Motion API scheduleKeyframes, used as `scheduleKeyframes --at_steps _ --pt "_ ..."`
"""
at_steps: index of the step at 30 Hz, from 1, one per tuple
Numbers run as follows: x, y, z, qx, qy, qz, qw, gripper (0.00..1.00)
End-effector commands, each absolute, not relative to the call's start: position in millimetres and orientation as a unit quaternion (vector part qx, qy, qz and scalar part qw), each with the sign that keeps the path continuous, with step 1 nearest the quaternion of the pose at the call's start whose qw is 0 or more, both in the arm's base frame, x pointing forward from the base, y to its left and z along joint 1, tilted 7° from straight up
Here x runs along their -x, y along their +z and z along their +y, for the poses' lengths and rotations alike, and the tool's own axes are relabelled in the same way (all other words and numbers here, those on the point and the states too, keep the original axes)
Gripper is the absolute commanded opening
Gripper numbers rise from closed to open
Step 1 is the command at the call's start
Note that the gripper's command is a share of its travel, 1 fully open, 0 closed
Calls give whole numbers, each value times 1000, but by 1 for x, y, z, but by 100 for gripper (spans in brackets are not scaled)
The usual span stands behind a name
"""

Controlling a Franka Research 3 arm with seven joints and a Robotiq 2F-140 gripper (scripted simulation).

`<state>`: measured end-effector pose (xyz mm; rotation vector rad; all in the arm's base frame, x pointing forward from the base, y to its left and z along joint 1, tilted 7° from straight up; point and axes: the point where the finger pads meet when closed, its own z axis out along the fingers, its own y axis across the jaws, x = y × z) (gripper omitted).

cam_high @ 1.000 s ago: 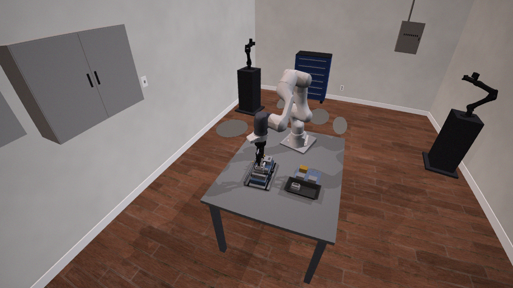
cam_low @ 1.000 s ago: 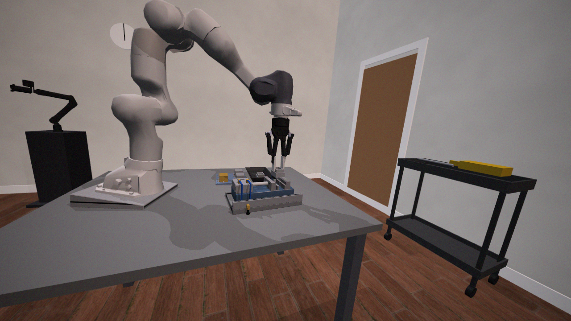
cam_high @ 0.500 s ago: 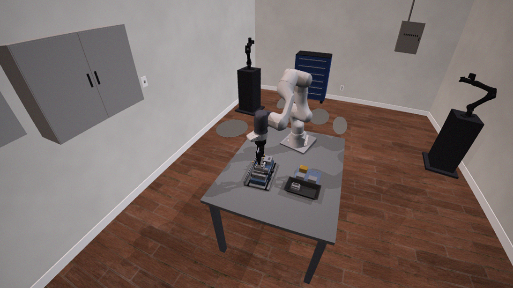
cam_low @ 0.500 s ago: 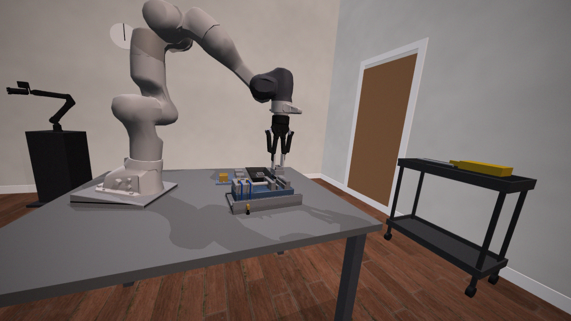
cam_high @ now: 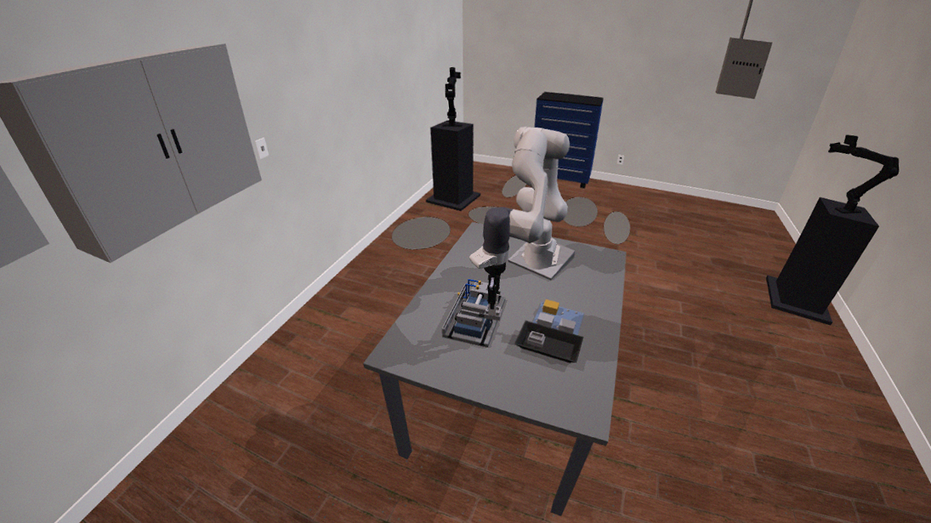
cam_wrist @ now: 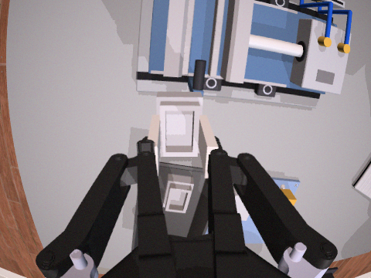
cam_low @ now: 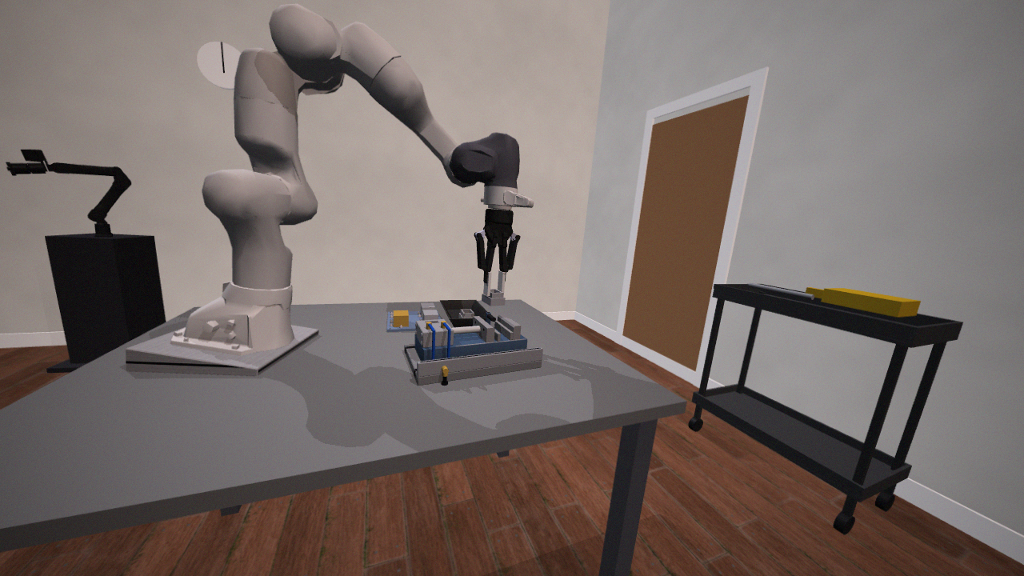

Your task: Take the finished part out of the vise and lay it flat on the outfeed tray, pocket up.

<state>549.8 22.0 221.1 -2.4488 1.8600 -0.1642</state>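
My gripper (cam_wrist: 178, 127) is shut on the finished part (cam_wrist: 178, 128), a small pale grey block with a square pocket facing up. I hold it in the air, clear of the vise (cam_wrist: 234, 42); it also shows below my fingers in the exterior view (cam_low: 493, 294). The vise (cam_low: 469, 336) is blue and grey with open jaws and nothing between them. The outfeed tray (cam_high: 550, 340) is a dark open box on the table to the right of the vise. It holds one small grey block (cam_high: 535, 338). In the exterior view the tray (cam_low: 462, 309) lies behind the vise.
A blue plate (cam_high: 558, 315) with a yellow block (cam_high: 550, 305) and grey blocks lies behind the tray. My arm's base (cam_high: 543, 256) stands at the far table edge. A black cart (cam_low: 823, 372) stands off the table near the door.
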Motion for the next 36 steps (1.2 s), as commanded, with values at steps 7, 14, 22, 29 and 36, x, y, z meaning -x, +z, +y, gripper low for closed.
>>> scheduleKeyframes --at_steps 7,14,22,29,36 --pt "-543 217 136 755 -56 653 26 0" --pt "-531 215 187 750 -56 659 27 0" --pt "-508 213 254 742 -56 667 31 0" --pt "-490 213 293 738 -55 672 35 0" --pt "-489 213 295 738 -55 672 35 0"
